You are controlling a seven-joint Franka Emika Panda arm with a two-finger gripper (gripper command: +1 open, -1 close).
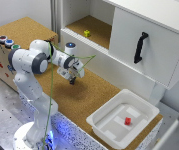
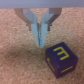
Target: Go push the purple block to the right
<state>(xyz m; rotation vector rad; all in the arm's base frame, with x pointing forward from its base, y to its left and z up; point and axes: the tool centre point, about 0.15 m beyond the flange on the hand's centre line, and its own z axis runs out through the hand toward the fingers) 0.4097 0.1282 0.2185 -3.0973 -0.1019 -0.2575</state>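
A cork-topped desk [image 1: 89, 95] is seen below a white cabinet, with a white bin [image 1: 123, 120] at its end holding a small red cube [image 1: 127, 120], and a small yellow cube [image 1: 87, 33] on the shelf. The pincer [image 2: 40, 39] is held low with its fingers pressed together — a blunt tip suited to pushing, not grasping. In the wrist view the purple block [image 2: 61, 58] lies on the cork just beside the fingertips; contact cannot be confirmed. In the exterior view the block is hidden. Open cork is left around it — room for sliding, judged ample.
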